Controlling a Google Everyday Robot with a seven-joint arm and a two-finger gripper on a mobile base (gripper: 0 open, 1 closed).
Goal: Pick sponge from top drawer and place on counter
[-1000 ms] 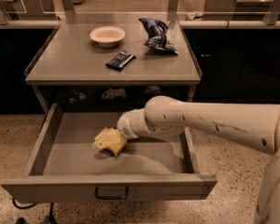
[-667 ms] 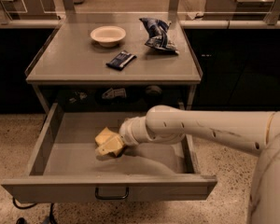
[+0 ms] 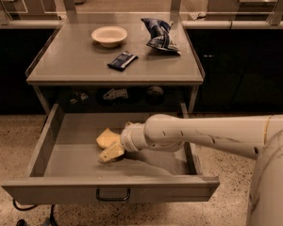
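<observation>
**Gripper (image 3: 111, 150) low in the open top drawer (image 3: 51, 134), at the sponge (image 3: 106, 137)**

The gripper is inside the top drawer, which is pulled out below the front edge of the counter (image 3: 70, 67). It sits near the middle of the drawer floor, a little to the left. It touches the pale-yellow sponge on the sponge's front side, but does not have hold of it, and I cannot tell how far the gripper is open. The sponge lies on the drawer bottom, well apart from the left wall.

The white arm (image 3: 203, 135) comes in from the right and crosses over the drawer's right wall. The dark handle (image 3: 112, 194) is at the middle of the drawer front.

On the tabletop there are three things, from left to right:
- A cream round bowl (image 3: 109, 35) stands near the back edge, left of centre.
- A dark flat packet (image 3: 122, 60) lies about in the middle, in front of the bowl.
- A crumpled blue bag (image 3: 160, 34) lies toward the back right corner.

All three are apart from each other. Under the tabletop is a dark shelf with some small things — too dim to name.
</observation>
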